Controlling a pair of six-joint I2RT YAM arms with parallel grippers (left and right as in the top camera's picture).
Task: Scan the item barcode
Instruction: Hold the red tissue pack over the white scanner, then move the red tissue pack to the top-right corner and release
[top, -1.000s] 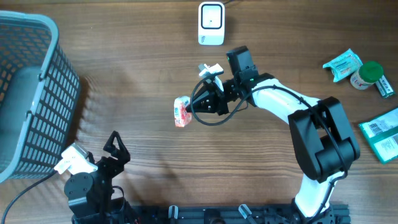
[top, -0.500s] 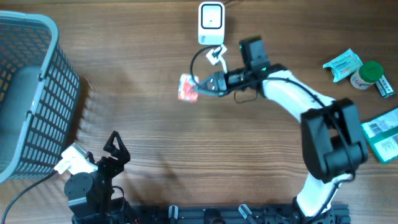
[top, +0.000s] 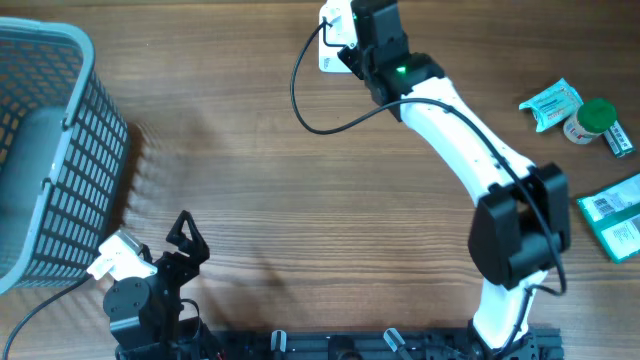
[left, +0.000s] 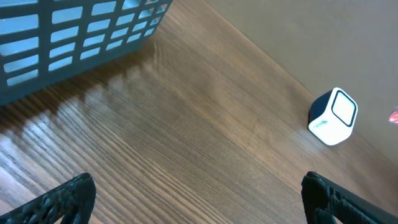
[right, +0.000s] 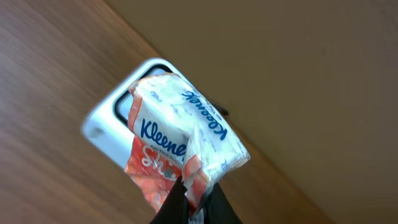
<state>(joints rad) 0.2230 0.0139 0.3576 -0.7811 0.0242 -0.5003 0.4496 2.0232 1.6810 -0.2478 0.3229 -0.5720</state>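
Note:
A Kleenex tissue pack (right: 180, 143), white and blue on top and orange-red below, hangs pinched by its wrapper in my shut right gripper (right: 196, 191). Directly behind it is the white barcode scanner (right: 106, 127). From overhead, my right gripper (top: 352, 45) sits over the scanner (top: 330, 45) at the table's far edge, and the arm hides the pack. My left gripper (top: 186, 236) rests open near the front left, its fingertips (left: 69, 198) wide apart above bare wood. In the left wrist view the scanner (left: 334, 116) stands far to the right.
A grey plastic basket (top: 50, 150) fills the left side and also shows in the left wrist view (left: 74, 31). At the right edge lie a teal packet (top: 550, 103), a green-capped bottle (top: 590, 120) and a green box (top: 615, 215).
My right arm has swung from the table's middle up to the scanner at the far edge, carrying the tissue pack. The left arm has not moved.

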